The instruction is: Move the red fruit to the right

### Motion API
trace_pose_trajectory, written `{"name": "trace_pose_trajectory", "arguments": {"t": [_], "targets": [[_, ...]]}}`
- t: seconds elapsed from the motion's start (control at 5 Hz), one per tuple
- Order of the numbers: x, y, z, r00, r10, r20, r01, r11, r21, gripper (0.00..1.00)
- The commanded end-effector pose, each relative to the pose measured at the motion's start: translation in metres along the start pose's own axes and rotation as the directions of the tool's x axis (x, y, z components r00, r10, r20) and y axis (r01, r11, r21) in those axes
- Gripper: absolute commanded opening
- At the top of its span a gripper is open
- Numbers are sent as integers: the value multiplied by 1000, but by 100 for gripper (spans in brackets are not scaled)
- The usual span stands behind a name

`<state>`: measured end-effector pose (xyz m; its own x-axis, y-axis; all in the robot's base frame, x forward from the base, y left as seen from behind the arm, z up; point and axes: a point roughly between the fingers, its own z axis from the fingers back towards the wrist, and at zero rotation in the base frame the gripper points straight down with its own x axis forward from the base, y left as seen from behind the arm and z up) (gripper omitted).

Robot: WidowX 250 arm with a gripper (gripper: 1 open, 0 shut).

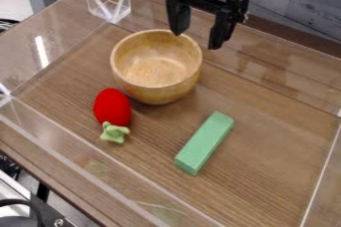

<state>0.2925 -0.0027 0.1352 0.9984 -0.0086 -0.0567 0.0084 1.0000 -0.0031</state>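
One red fruit (114, 106) is seen lying on the wooden table (266, 181), its pale green stem turned toward the near edge, just beside the near left side of the wooden bowl (156, 66). A green block (205, 141) is laid to its right, apart from it. Above the bowl's far right rim, the gripper (197, 30) is held with its fingers spread, nothing between them.

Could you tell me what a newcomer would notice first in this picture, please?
Probably the red fruit, matte against the brown table, lying left of centre just in front of the wooden bowl. Next the green block, lying at a slant to its right, and the black gripper, open above the bowl's far rim.
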Motion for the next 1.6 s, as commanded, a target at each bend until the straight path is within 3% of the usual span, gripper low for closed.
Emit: {"name": "trace_pose_trajectory", "arguments": {"t": [0.0,0.2,0.6,0.8,1.0,1.4], "targets": [[-7,4,-3,1000,-2,-17,2,1000,-1,100],[-25,21,-2,1000,23,-9,-23,1000,-4,100],[-78,78,4,975,221,41,-220,975,-12,100],[-96,93,-6,973,225,57,-225,974,-8,100],[-97,96,-19,969,236,75,-236,972,-9,100],[-100,92,-39,975,215,60,-215,977,-6,100]]}}
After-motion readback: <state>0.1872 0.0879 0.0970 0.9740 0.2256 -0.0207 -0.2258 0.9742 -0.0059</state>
